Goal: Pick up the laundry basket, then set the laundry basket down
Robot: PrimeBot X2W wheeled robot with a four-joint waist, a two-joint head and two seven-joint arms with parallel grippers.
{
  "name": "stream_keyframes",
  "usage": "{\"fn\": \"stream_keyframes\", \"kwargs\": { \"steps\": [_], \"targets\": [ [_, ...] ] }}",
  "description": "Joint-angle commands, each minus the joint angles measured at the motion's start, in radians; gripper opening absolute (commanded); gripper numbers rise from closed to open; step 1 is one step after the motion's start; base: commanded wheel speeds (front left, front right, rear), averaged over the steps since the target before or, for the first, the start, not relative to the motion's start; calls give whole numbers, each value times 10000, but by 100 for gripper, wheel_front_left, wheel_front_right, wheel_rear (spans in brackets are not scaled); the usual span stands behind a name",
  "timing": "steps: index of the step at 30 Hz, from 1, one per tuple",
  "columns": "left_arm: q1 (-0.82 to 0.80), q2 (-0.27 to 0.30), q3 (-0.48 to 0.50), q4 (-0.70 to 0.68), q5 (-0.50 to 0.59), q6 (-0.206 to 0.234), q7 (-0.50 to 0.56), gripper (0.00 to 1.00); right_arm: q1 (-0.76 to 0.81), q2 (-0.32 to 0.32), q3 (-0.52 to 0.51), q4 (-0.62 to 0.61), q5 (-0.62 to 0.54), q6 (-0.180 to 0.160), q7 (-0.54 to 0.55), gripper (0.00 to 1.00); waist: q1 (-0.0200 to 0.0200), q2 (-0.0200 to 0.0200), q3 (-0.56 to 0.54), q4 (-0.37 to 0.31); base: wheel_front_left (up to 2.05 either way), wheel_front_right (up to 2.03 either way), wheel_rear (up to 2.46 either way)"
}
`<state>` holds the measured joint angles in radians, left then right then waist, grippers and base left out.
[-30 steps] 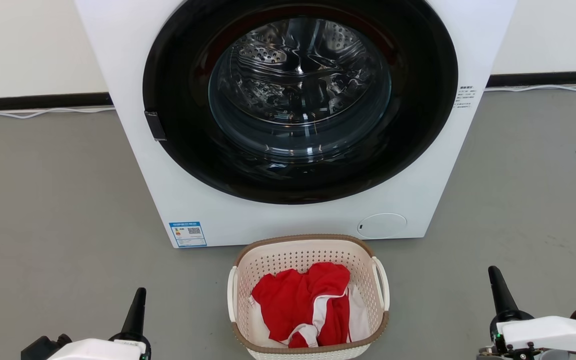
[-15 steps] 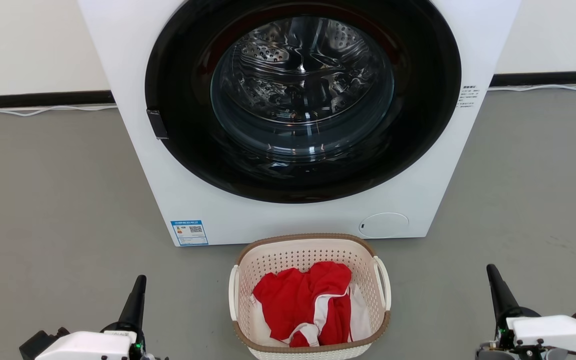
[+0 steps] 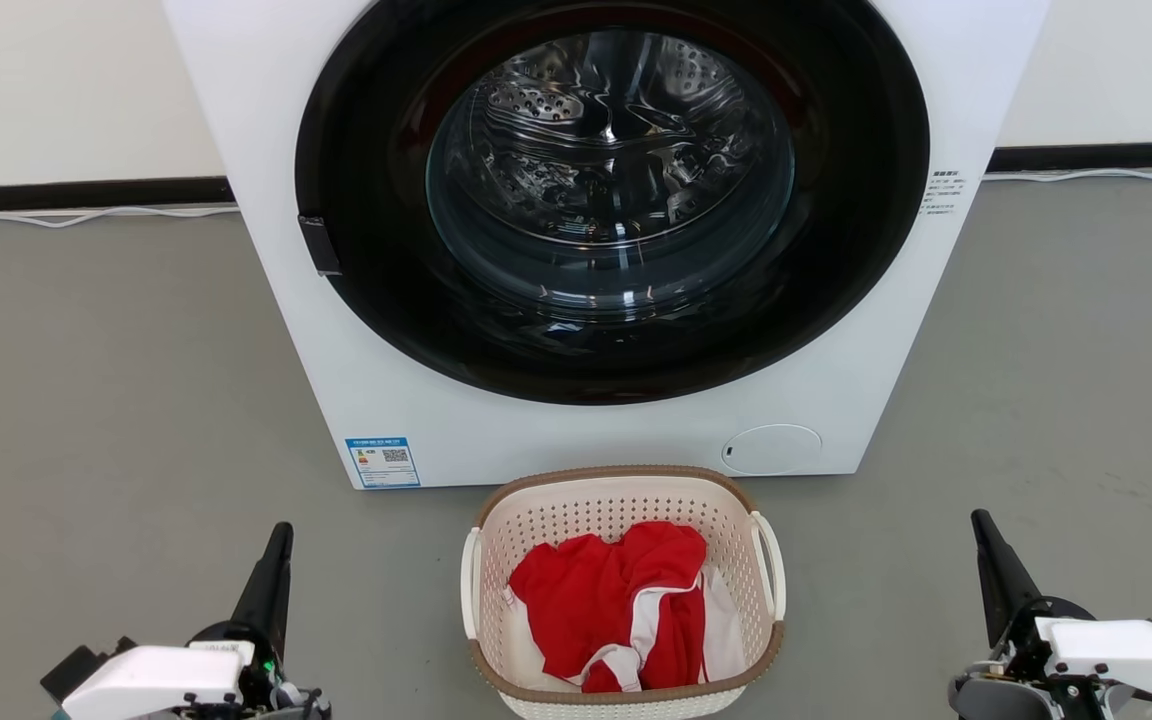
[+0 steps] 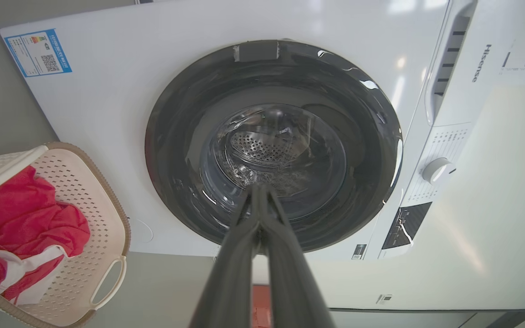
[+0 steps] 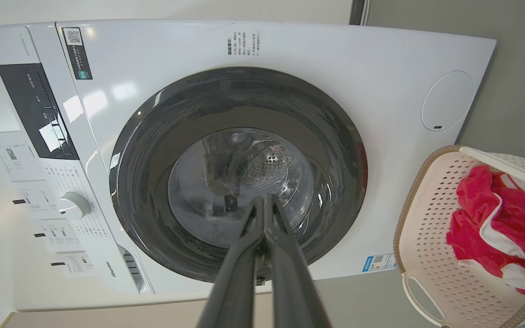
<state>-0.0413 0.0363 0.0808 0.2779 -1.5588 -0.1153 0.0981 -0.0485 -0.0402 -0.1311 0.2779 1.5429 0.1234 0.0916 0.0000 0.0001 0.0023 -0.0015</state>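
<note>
The laundry basket [image 3: 576, 515], cream-white and perforated with a brown rim and white side handles, stands on the grey floor just before the washing machine, holding red and white cloth [image 3: 616, 600]. It shows at the lower left in the left wrist view [image 4: 84, 191] and at the lower right in the right wrist view [image 5: 426, 214]. My left gripper [image 3: 281, 535] is shut, well left of the basket and apart from it. My right gripper [image 3: 981, 525] is shut too, well right of it. In both wrist views the fingers [image 4: 258, 191] [image 5: 262, 200] lie pressed together with nothing between them, pointing at the machine's door.
A white front-loading washing machine [image 3: 336, 380] with a large dark round door [image 3: 611, 200] stands right behind the basket. Behind it runs a pale wall with a black skirting and a white cable [image 3: 86, 215] on the floor. Grey floor spreads on both sides.
The head view has shifted slightly, so the machine and basket sit a little to the right. Both grippers stand a little higher and farther into view. Both stay shut.
</note>
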Motion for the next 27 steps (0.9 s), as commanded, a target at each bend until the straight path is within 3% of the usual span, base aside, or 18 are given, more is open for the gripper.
{"fn": "stream_keyframes", "kwargs": {
  "steps": [1, 27],
  "targets": [
    [-635, 136, 320, -315, -314, -125, 99, 0, -578, -100, 172, -317, 414, 72, 167, 0, 0, -1, 4, 7, 0, 0, 0],
    [-668, 139, 330, -326, -498, -153, 152, 0, -595, -100, 171, -332, 656, 73, 218, 0, 0, -1, 8, 15, 0, 0, 0]
  ]
}}
